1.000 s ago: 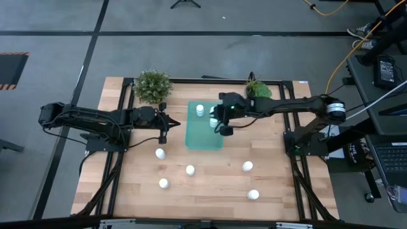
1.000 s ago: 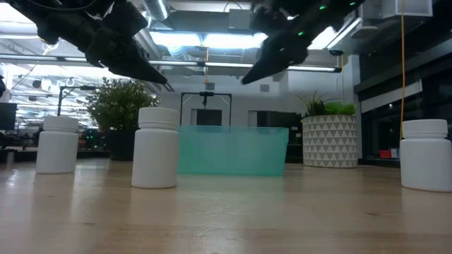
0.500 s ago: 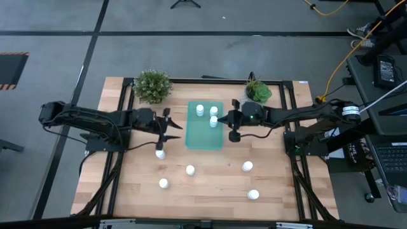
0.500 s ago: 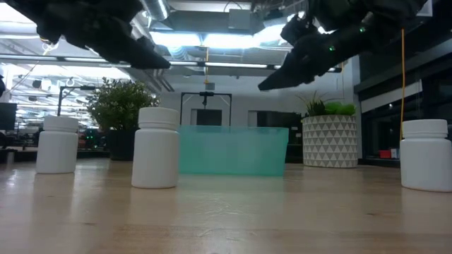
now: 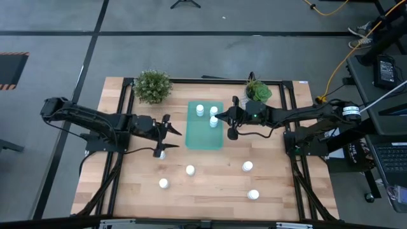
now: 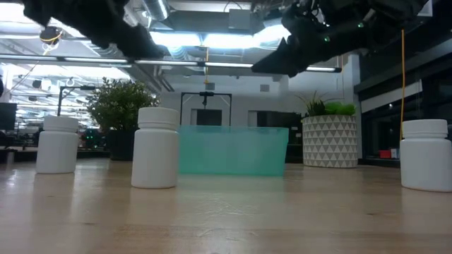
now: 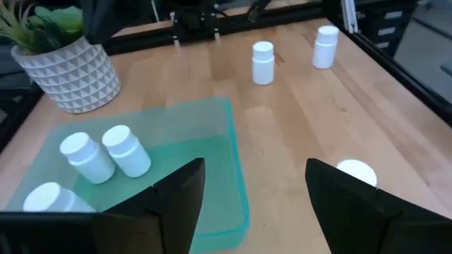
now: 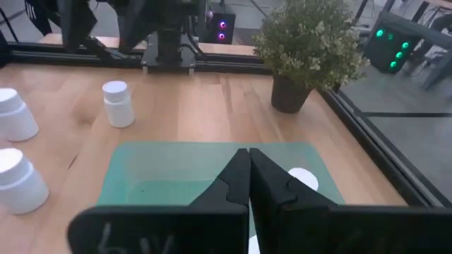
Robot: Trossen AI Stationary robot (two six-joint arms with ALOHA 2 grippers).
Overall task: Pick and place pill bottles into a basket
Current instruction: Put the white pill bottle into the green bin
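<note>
Pill bottles on a wooden table [image 5: 210, 191], three in the teal basket [image 5: 205, 125], five on the bare boards.

Basket: mid-table between the two arms; holds bottles [image 5: 200, 110], [image 5: 213, 111] and [image 5: 213, 120], all near its far end. Loose bottles: one [image 5: 161, 153] just under the left gripper, one [image 5: 190, 170] and one [image 5: 163, 183] nearer the front edge, one [image 5: 247, 166] and one [image 5: 253, 194] on the right half. Left gripper [image 5: 169, 134]: raised over the boards just left of the basket, fingers [image 7: 173, 204] spread wide, nothing between them. Right gripper [image 5: 219, 116]: raised at the basket's right rim, fingers [image 8: 236, 180] pressed together, holding nothing. Bushy plant [image 5: 152, 86] in a dark pot at the far left; leafy plant in a white patterned pot [image 5: 257, 91] at the far right.
</note>
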